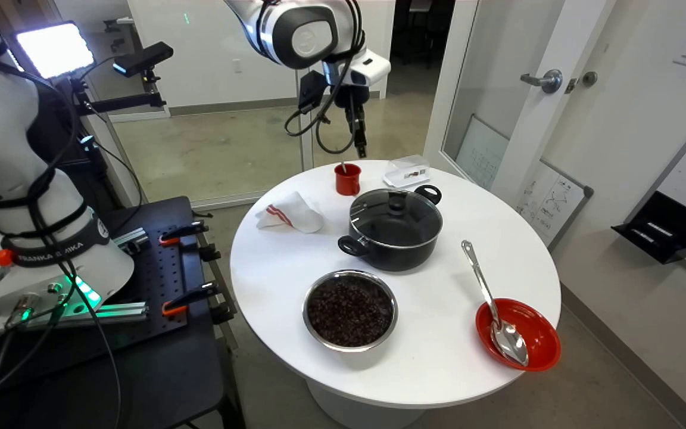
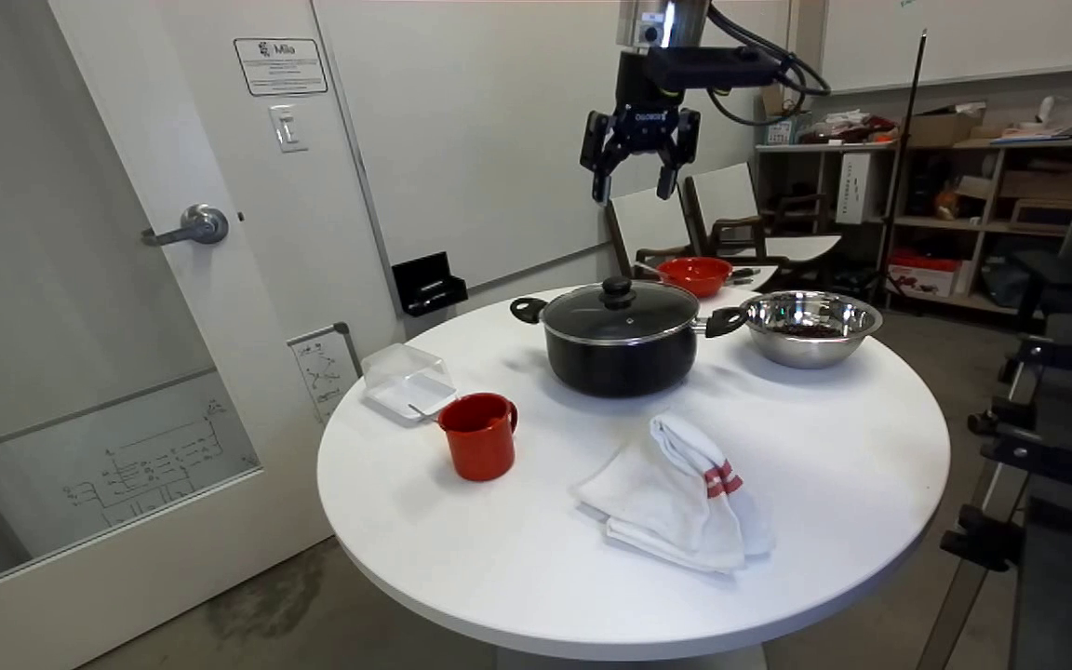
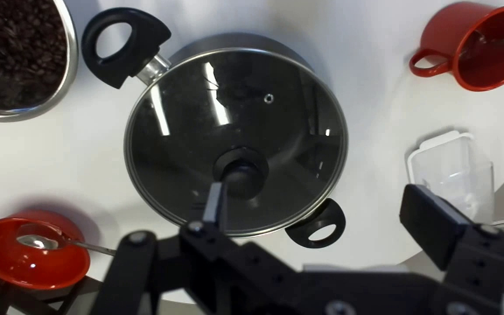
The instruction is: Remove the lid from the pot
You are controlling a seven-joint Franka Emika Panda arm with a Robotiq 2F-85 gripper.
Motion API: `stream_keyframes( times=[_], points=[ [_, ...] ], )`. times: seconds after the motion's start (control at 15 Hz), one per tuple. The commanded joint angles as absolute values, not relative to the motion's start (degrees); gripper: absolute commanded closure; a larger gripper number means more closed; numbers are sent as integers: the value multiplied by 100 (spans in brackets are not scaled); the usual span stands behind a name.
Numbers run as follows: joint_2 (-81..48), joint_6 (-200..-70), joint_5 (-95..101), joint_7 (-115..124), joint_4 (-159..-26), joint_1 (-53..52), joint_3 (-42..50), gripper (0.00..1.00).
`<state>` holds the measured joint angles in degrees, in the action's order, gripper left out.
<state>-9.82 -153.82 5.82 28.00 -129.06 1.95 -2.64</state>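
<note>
- On the round black pot: circular glass lid, silvery-rimmed, dark-knobbed.
- Higher than the pot, apart: black gripper, jaws spread wide.
- Beside the pot: polished steel bowl, dark beans.

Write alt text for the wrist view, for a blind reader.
A black pot seen from above, glass lid on, with the open gripper along the bottom edge. Left: a steel bowl of dark beans, a red bowl with a spoon. Right: a red mug, a clear container.
</note>
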Motion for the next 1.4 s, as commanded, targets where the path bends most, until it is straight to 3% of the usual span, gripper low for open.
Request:
stream_keyframes(
  times=[0.0, 0.6, 1.33],
  points=[
    [-1583, -15450, 655, 2927, -12551, -58, 168, 0],
    [-2414, -15669, -351, 2369, -11836, -123, 126, 0],
    [-2279, -15868, -178, 2617, -12080, -336, 383, 0]
  ],
)
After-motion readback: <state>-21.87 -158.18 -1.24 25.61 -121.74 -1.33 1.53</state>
